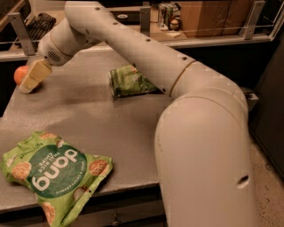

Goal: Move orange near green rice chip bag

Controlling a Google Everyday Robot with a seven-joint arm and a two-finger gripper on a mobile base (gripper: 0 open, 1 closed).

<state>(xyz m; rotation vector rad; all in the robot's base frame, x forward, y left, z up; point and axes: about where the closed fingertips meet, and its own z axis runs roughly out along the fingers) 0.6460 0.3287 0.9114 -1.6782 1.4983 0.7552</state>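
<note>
The orange [19, 74] sits at the far left of the grey table [102, 119], partly hidden behind my gripper. My gripper [31, 80] has cream-coloured fingers and is right in front of the orange, touching or almost touching it. The green rice chip bag [53, 170], light green with a dark green "dang" circle, lies flat at the table's front left corner, well apart from the orange.
A smaller green bag [131, 81] lies in the middle back of the table, partly behind my arm. My arm [199, 133] fills the right side of the view. A shelf with a keyboard [37, 24] and cans [168, 11] runs behind the table.
</note>
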